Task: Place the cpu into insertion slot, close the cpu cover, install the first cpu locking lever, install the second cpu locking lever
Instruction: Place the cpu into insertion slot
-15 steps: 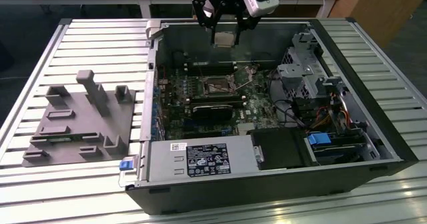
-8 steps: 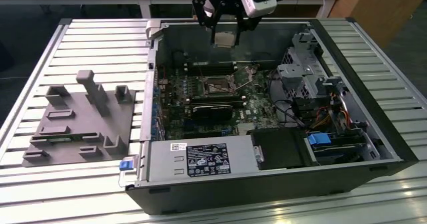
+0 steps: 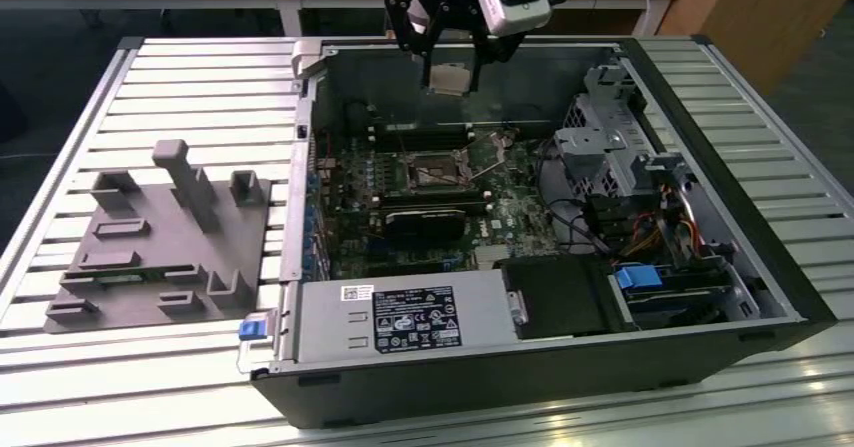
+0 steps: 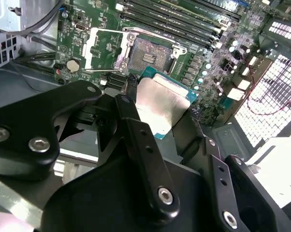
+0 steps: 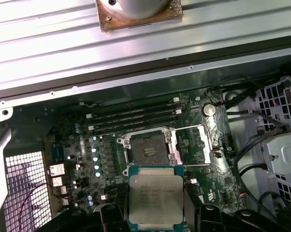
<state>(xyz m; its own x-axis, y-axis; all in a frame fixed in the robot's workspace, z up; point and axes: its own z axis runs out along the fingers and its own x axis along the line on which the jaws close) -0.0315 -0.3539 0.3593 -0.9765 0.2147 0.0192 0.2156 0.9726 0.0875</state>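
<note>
First wrist view: the cpu (image 5: 156, 195) is seen clamped by its edges in the gripper (image 5: 156, 215), which is closed onto it, held above and apart from the uncovered insertion slot (image 5: 149, 150). The slot could be damaged if the chip is lowered misaligned.

cpu (image 5: 155, 198) in pincer (image 3: 451, 67) | above case (image 3: 561, 377) | cpu cover (image 5: 196, 144) beside insertion slot (image 5: 149, 147)

In second wrist view, cpu (image 4: 161, 104) edge partly hidden by gripper fingers (image 4: 136, 137); insertion slot (image 4: 148, 55) pins too small to be resolved.
</note>
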